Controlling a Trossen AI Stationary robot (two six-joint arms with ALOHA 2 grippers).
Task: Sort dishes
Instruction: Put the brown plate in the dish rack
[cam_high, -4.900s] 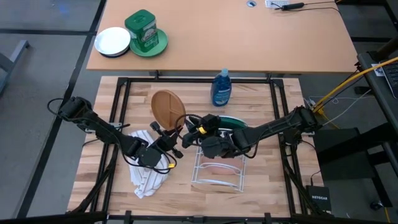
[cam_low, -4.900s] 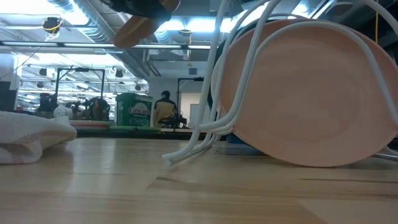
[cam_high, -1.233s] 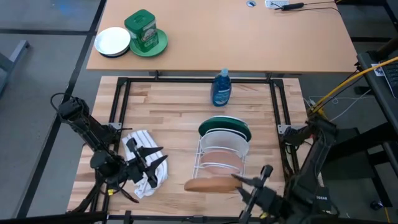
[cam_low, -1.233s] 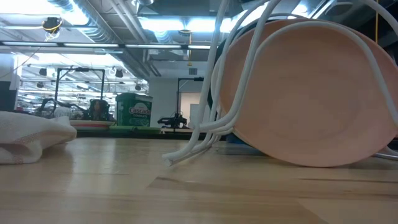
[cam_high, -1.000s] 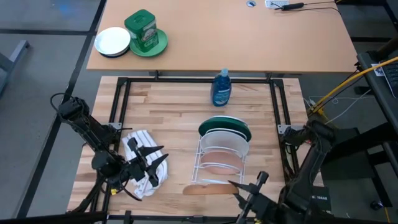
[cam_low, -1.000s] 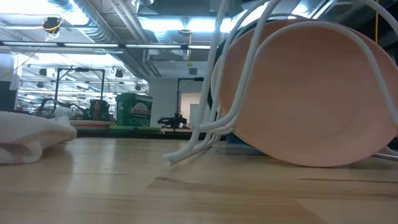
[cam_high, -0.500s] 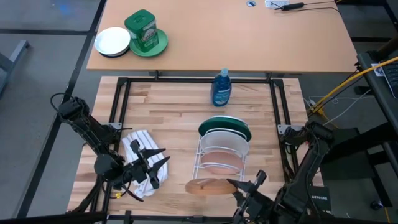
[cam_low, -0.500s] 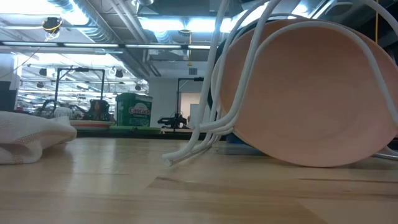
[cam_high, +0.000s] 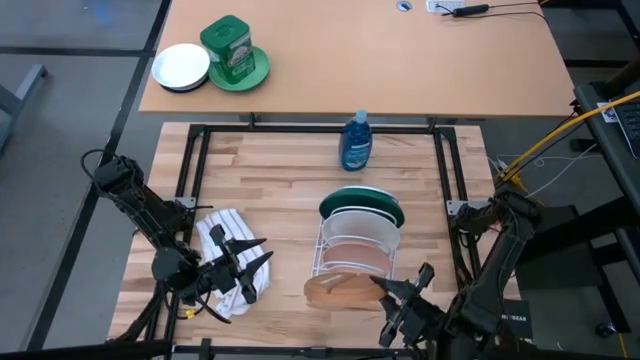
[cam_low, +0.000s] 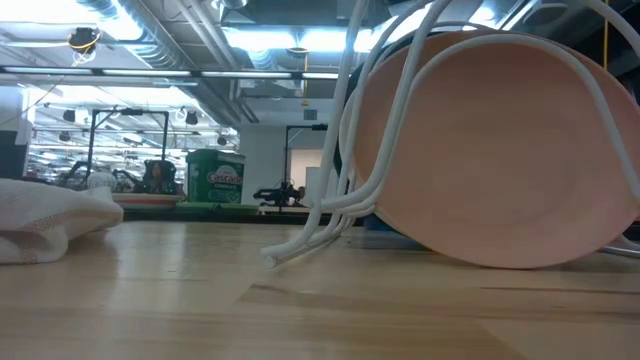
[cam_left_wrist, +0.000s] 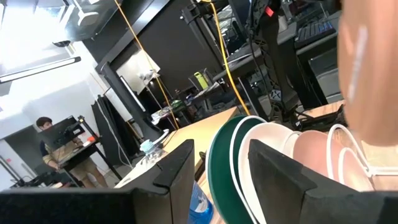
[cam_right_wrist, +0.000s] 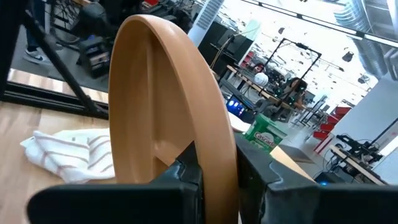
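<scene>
Wood-brown plate (cam_right_wrist: 168, 106) sits clamped in the right end effector (cam_right_wrist: 217, 171) (left end effector (cam_high: 250, 268) gapes, empty).

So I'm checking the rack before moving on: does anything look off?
Only the brown plate: it isn't slotted, tilting at the white rack's front end, its rim pinched in the right gripper. Green, white and pink plates stand racked.

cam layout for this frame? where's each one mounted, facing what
High: overhead, straight down on table, both arms, rack.
Low: tabletop height, level across; pink plate fills the right side, no arm visible.
Left wrist: past its open left gripper toward green plate.
Right wrist: right gripper pinching brown plate edge-on.
Shared: towel in high, low, right wrist.
</scene>
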